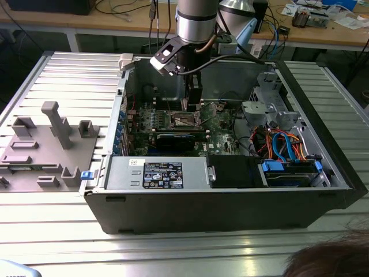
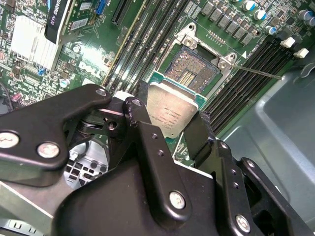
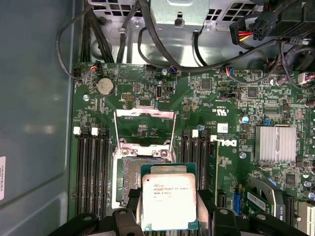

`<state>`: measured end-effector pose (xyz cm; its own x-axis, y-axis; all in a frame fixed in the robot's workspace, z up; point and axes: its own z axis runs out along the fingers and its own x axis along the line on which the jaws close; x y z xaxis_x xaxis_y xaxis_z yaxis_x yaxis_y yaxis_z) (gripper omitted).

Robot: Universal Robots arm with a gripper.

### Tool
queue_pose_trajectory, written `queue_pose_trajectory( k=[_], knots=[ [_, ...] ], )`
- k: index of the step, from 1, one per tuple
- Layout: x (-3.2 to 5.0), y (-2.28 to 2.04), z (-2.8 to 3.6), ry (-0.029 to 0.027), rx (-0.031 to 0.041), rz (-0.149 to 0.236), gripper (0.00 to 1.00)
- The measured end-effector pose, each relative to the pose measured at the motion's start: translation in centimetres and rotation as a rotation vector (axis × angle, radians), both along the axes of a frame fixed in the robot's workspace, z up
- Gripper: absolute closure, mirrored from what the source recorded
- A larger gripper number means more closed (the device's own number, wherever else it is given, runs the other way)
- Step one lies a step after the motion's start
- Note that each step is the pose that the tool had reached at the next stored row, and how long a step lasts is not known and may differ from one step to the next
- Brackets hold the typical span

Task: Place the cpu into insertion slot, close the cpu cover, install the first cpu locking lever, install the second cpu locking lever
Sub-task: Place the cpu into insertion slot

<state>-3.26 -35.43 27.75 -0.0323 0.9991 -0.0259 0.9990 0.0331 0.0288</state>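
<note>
My gripper (image 2: 170, 122) is shut on the cpu (image 2: 171, 105), a flat square chip with a dull silver top, with a black finger (image 2: 139, 110) on each of two opposite edges. The chip (image 3: 169, 200) hangs tilted just above and partly over the insertion slot (image 3: 129, 178), whose dark contact field (image 2: 189, 73) lies bare. The cpu cover (image 3: 144, 123) is a thin silver frame, swung open and lying back on the green board beyond the slot. A thin metal lever (image 2: 258, 73) sticks out from the slot's corner. In the exterior view the gripper (image 1: 192, 103) reaches down into the open computer case above the slot (image 1: 183, 120).
Long black memory slots (image 3: 91, 162) flank the socket on both sides. A graphics card (image 1: 173, 140), a finned heat sink (image 3: 274, 143), cable bundles (image 1: 277, 141) and the case wall (image 3: 34, 98) stand close by. A grey fixture (image 1: 52, 138) sits outside the case on the table.
</note>
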Motion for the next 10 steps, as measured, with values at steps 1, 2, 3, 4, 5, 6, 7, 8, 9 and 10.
queue_pose_trajectory(
  k=[1, 2, 3, 4, 5, 6, 7, 8, 9, 10],
  knots=[
    [0.00, 0.00, 0.00, 0.0000, -0.0001, -0.001, 0.46],
    [0.00, 0.00, -0.01, 0.0000, -0.0002, -0.002, 0.46],
    [0.00, 0.00, -0.01, 0.0000, -0.0004, -0.003, 0.46],
    [0.00, 0.00, -0.01, 0.0000, -0.0005, -0.004, 0.46],
    [0.00, 0.00, -0.01, 0.0000, -0.0008, -0.005, 0.46],
    [0.00, 0.00, -0.02, 0.0000, -0.0010, -0.005, 0.46],
    [0.00, 0.00, -0.02, 0.0000, -0.0013, -0.007, 0.46],
    [0.00, 0.00, -0.02, 0.0000, -0.0015, -0.007, 0.46],
    [0.00, 0.00, -0.02, 0.0000, -0.0019, -0.008, 0.46],
    [0.00, 0.00, -0.02, 0.0000, -0.0020, -0.009, 0.46]
  ],
)
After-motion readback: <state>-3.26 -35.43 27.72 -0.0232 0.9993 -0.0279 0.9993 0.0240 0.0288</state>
